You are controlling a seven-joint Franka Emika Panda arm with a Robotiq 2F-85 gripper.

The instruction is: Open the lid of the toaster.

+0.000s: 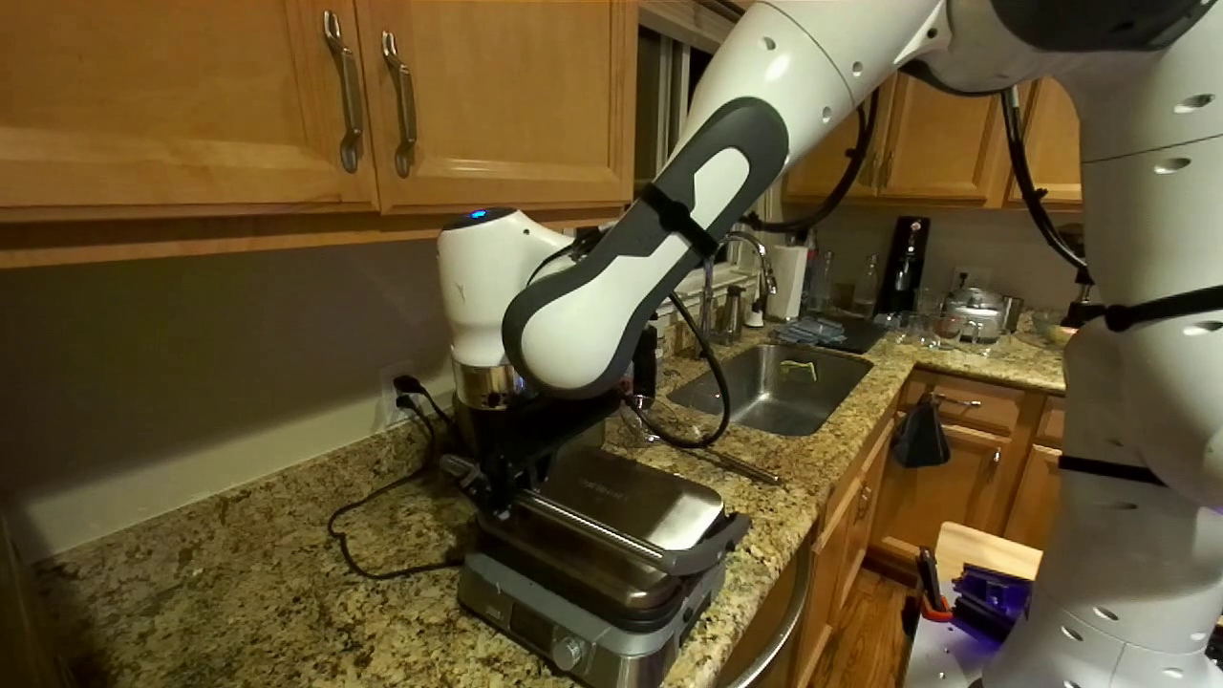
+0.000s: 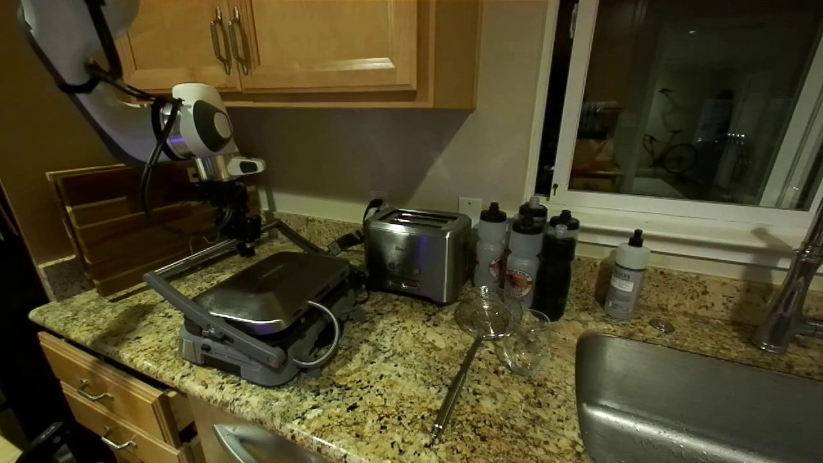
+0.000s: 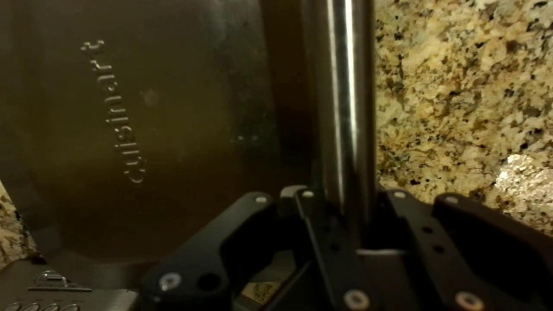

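Claw (image 1: 499,502) on the steel handle (image 1: 594,528) of the contact grill (image 1: 573,613), lid (image 1: 626,492) down.

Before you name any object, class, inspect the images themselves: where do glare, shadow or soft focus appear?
Wrist view: bright streaks line the handle, the claw is nearly black and slightly soft; in an exterior view, glare whitens part of the lid; in both exterior views, shadow darkens the wall beneath the cabinets.

The contact grill (image 1: 592,573) hides its inside under the closed lid (image 2: 276,283); in an exterior view its lowest corner is cut off. In the wrist view, its handle (image 3: 345,99) runs off the top edge and blurs within the pincer (image 3: 352,196). Lettering on the slot toaster (image 2: 415,263) beside the grill is too small to read; the sink (image 2: 701,402), well apart from it, is cropped.
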